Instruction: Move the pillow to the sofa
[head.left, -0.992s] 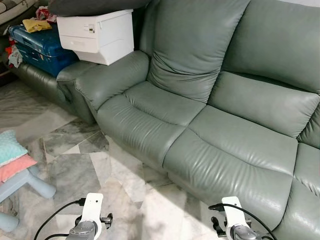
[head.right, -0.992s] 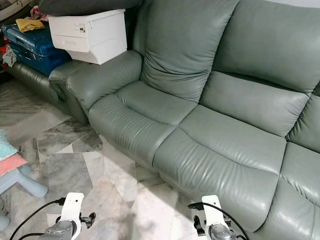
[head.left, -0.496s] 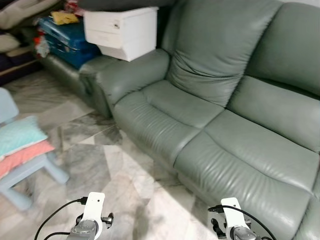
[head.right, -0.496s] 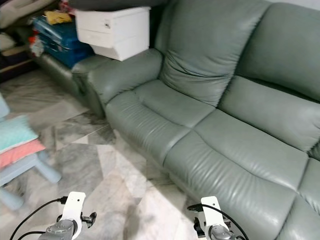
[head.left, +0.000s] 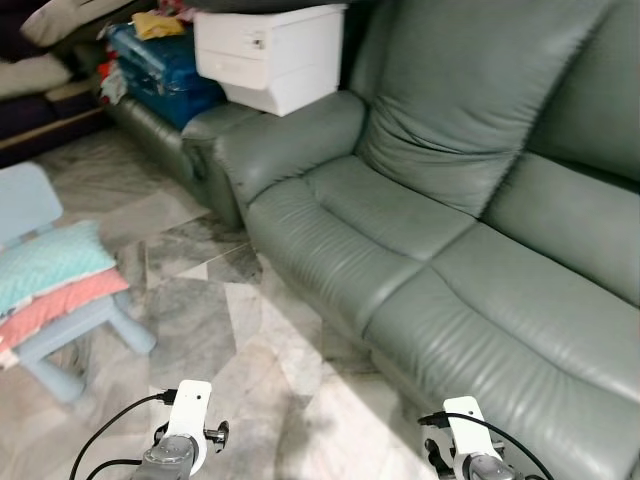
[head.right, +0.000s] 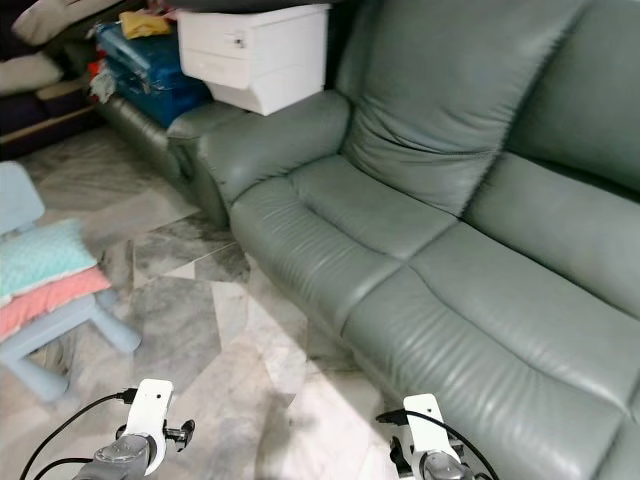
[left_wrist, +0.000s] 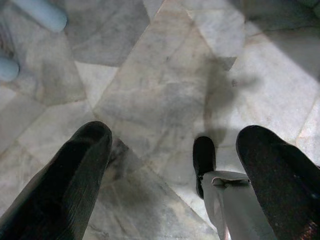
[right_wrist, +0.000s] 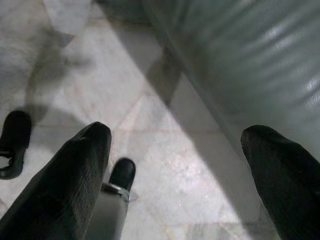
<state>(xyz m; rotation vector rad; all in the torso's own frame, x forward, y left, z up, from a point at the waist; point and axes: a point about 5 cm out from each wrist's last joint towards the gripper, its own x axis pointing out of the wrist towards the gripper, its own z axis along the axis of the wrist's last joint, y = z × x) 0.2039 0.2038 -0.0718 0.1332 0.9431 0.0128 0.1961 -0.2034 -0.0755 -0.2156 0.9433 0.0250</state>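
- A grey-green leather sofa (head.left: 480, 250) is seen across the right and upper part of the head views; its front edge runs diagonally from the armrest (head.left: 285, 140) down toward the lower right, seat cushions bare.
- Marble floor (head.left: 250, 340) is laid out before the sofa – an open stretch between the sofa front and the small chair, sunlit patch near the sofa's lower edge.
- A second sofa section (head.left: 160, 130) is set at the far left behind the armrest, loaded with a blue suitcase (head.left: 165, 75) and a white storage box (head.left: 270, 55); a yellow cloth (head.left: 160, 22) is laid on top of the suitcase. Box contents cannot be told – it is shut.
- A light blue child's chair (head.left: 60, 330) is placed at the left edge, well apart from the sofa.
- The pillow (head.left: 45, 265), teal, is stacked on a pink cushion (head.left: 55, 305) on the chair seat – not on the sofa yet.
- Left gripper (left_wrist: 170, 175) is held high over the floor, fingers spread wide, nothing between them; chair legs (left_wrist: 40, 15) are seen near it.
- Right gripper (right_wrist: 175, 170) is held high just beside the sofa's front edge, fingers spread apart, nothing held.
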